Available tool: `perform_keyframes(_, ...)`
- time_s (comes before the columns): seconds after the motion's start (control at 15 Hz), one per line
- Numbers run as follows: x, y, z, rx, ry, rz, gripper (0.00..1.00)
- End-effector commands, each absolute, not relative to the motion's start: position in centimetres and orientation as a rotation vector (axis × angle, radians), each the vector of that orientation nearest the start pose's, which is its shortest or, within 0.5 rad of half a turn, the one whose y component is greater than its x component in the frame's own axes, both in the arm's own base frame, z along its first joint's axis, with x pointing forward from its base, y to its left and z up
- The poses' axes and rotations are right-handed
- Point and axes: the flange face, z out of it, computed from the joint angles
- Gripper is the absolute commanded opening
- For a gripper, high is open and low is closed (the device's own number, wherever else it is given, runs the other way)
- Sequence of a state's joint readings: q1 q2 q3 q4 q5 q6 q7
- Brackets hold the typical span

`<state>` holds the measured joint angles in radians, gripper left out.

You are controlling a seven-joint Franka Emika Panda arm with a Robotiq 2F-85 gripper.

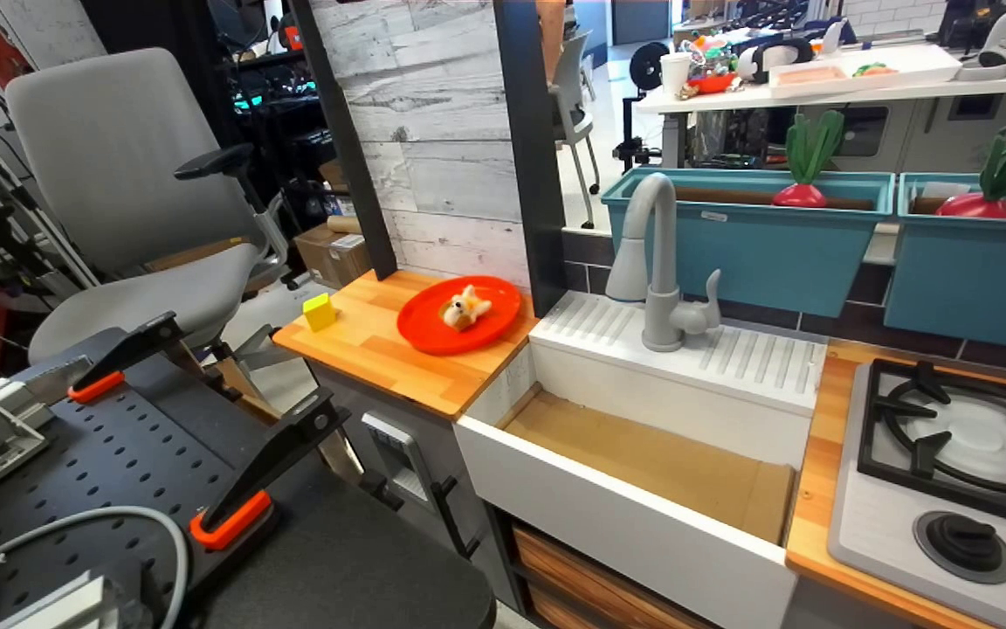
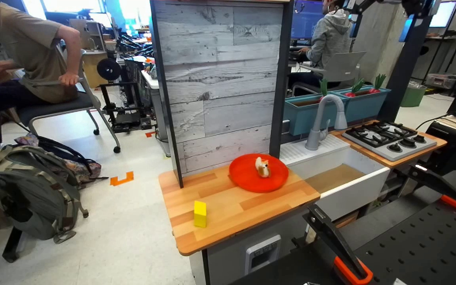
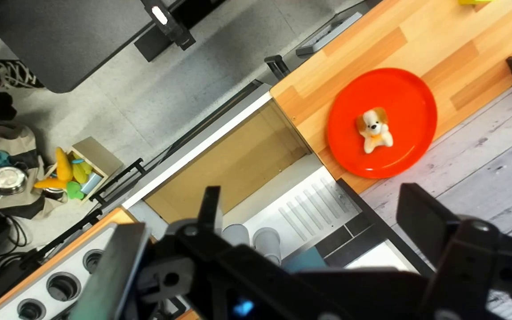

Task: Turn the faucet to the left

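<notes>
The grey faucet (image 1: 663, 253) stands upright on the white ridged ledge behind the sink. In that exterior view its arched spout hangs toward the image left and its small side lever (image 1: 713, 301) points up on the right. In an exterior view the faucet (image 2: 318, 122) has its spout toward the image right. In the wrist view only grey cylindrical parts of the faucet (image 3: 266, 242) show, partly hidden by the gripper. My gripper (image 3: 310, 191) is wide open with nothing between its fingers. The gripper (image 2: 381, 29) is high at the top right, above and apart from the faucet.
The white sink (image 1: 625, 542) has cardboard in it. A red plate (image 1: 420, 336) with a toy dog (image 1: 465, 307) and a yellow block (image 1: 319, 312) are on the wooden counter. Teal planters (image 1: 747, 253) hang behind the faucet. A stove (image 1: 887, 515) stands beside the sink.
</notes>
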<state>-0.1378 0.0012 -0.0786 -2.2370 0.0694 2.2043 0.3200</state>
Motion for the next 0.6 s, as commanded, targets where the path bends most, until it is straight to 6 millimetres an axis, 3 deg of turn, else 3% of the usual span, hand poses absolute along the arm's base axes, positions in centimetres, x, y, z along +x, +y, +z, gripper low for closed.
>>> perform_keyframes(0.0,52.2,-11.3,35.8,-3.022,0.863,-0.018,1.0)
perform_keyframes(0.27,55.5,-12.3,34.5,-3.095,0.819,-0.18,1.0)
perform_keyframes(0.53,58.1,-13.8,32.5,-3.149,0.737,-0.224,1.0)
